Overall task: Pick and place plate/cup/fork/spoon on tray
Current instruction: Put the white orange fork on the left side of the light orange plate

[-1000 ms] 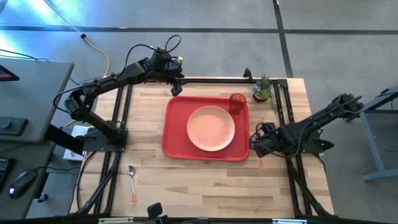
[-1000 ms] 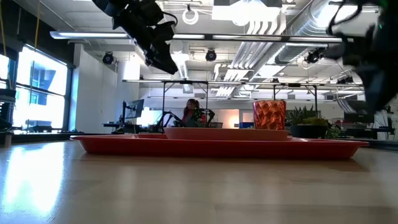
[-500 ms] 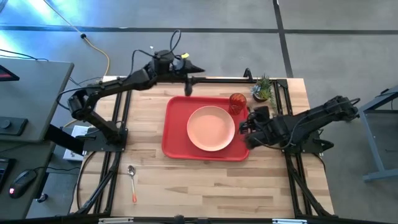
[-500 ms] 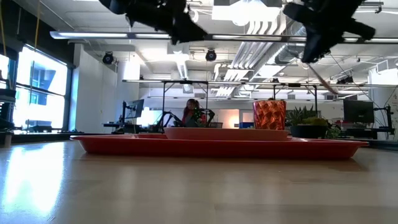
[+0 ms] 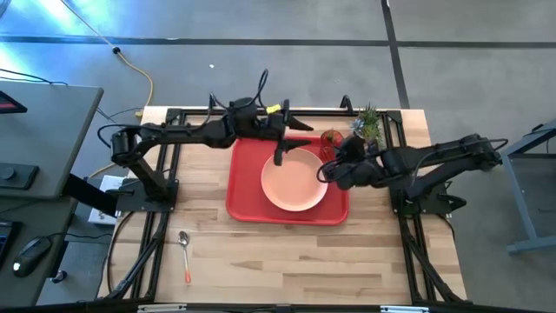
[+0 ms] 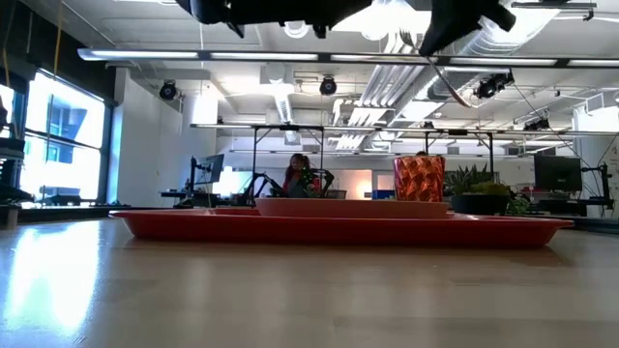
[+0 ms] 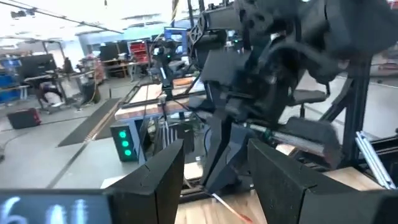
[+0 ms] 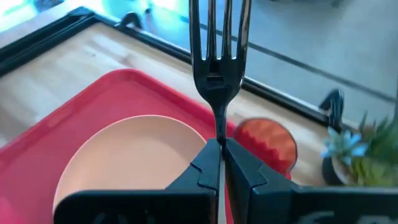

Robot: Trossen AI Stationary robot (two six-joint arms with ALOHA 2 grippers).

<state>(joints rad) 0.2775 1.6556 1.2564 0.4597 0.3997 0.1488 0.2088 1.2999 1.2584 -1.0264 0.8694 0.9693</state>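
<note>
The red tray (image 5: 247, 174) lies mid-table with the peach plate (image 5: 295, 179) on it and the red-orange cup (image 5: 331, 139) standing at its far right corner. My right gripper (image 5: 324, 171) hovers over the plate's right edge, shut on the fork (image 8: 216, 43). My left gripper (image 5: 279, 157) is open and empty above the tray's far part, at the plate's far left rim. The spoon (image 5: 184, 249) lies on the table at the near left. My right gripper pinches the fork's slim neck (image 8: 217, 132), just behind the tined head, between its two fingers. The fork lies along the fingers with its tines pointing on ahead, toward the table's far left. It is lifted clear above the plate and tray. The handle sticks out behind the fingers.
A small green potted plant (image 5: 367, 126) stands just right of the cup at the table's far right. The black frame rails (image 5: 174, 156) run along the table's edges. Both arms reach in close together over the tray.
My left gripper has gone from the tray's far left corner toward the table's right and near side, over the tray's far part. My right gripper has risen from beside the tray's near right corner and gone left and far over the plate's right edge, carrying the fork.
</note>
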